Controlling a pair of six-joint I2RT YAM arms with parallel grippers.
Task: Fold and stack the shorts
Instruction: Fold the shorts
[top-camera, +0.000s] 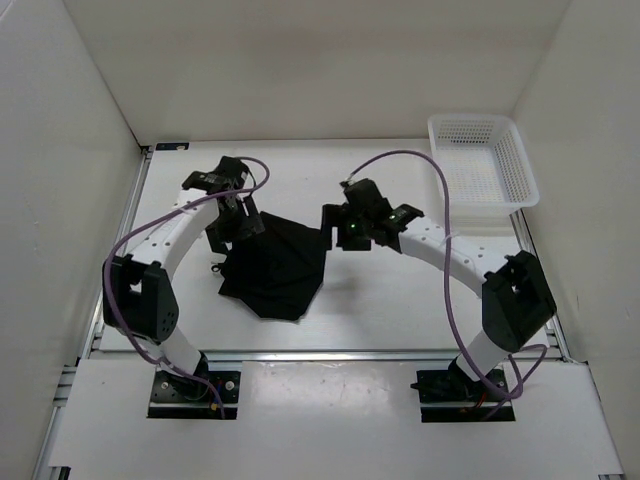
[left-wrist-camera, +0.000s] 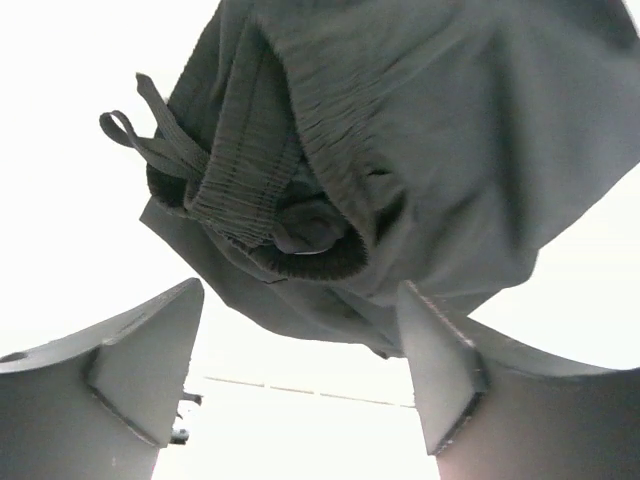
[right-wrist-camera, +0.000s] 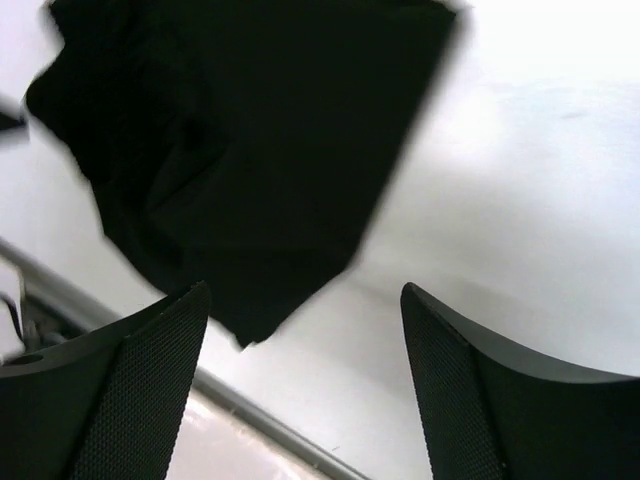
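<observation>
Beyond left fingers (left-wrist-camera: 130, 360) and right fingers (right-wrist-camera: 130, 390), both spread empty, lie the shorts (top-camera: 275, 265).

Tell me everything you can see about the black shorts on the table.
The shorts are soft black fabric, lying crumpled in a loose, roughly folded heap on the white table between the two arms. The left wrist view shows a gathered elastic waistband bunched over itself and a looped drawstring hanging out. The left gripper and right gripper sit open near its far corners, with nothing between their fingers.
</observation>
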